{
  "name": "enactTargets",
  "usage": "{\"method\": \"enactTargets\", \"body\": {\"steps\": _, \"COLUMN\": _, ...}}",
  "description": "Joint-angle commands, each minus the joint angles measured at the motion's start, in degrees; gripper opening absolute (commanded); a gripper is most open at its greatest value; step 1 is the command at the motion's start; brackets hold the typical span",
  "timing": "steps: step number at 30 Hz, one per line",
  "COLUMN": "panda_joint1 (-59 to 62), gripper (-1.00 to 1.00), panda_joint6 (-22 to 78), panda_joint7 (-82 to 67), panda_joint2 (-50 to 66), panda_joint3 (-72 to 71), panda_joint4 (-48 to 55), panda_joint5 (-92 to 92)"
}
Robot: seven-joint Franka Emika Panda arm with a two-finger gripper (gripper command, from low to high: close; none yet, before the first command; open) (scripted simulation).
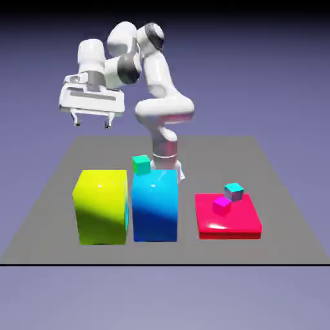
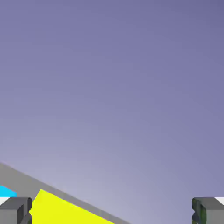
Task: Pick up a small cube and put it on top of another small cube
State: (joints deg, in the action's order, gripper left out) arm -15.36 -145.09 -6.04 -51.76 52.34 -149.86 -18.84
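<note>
High over the exterior view's left side, the tool (image 1: 92, 124) hangs with its fingers spread wide and nothing between them; the hand view shows mostly backdrop in the gap, so it is tilted away from straight down. Level it before any descent, so that both fingers come down evenly on the cube's sides.

Beneath and nearer the camera stand the big yellow block (image 1: 102, 207) and, beside it, the big blue block (image 1: 155, 207), which bears a green cube (image 1: 141, 165) at its top. Keep height while passing these; a low sweep could knock the green cube off or catch a finger on a block's edge.

The small cube to be lifted cannot be made out in either view; it may lie behind one of the big blocks. Find it first, then centre over it, square the fingers to two opposite faces and go down slowly, since tall blocks could leave little room for the hand.

Farther out, toward the exterior view's right, the red slab (image 1: 229, 222) lies on the worktop (image 1: 283, 248). The cyan cube (image 1: 234, 192), likely the one to stack on, appears to sit near its rear edge, with the magenta cube (image 1: 222, 205) close by. When placing, approach from straight above, leaving that neighbour clearance.
</note>
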Motion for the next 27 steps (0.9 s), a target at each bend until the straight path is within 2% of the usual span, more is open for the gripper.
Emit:
{"method": "enactTargets", "body": {"steps": 1, "panda_joint1": -0.58, "gripper": 0.00, "panda_joint6": 1.15, "panda_joint7": -1.93, "panda_joint2": -0.76, "panda_joint3": 2.08, "panda_joint4": 0.44, "panda_joint5": -0.75}}
{"method": "enactTargets", "body": {"steps": 27, "panda_joint1": -15.71, "gripper": 0.00, "panda_joint6": 30.98, "panda_joint7": -51.94, "panda_joint2": -20.45, "panda_joint3": 56.06, "panda_joint4": 11.93, "panda_joint5": -20.18}}
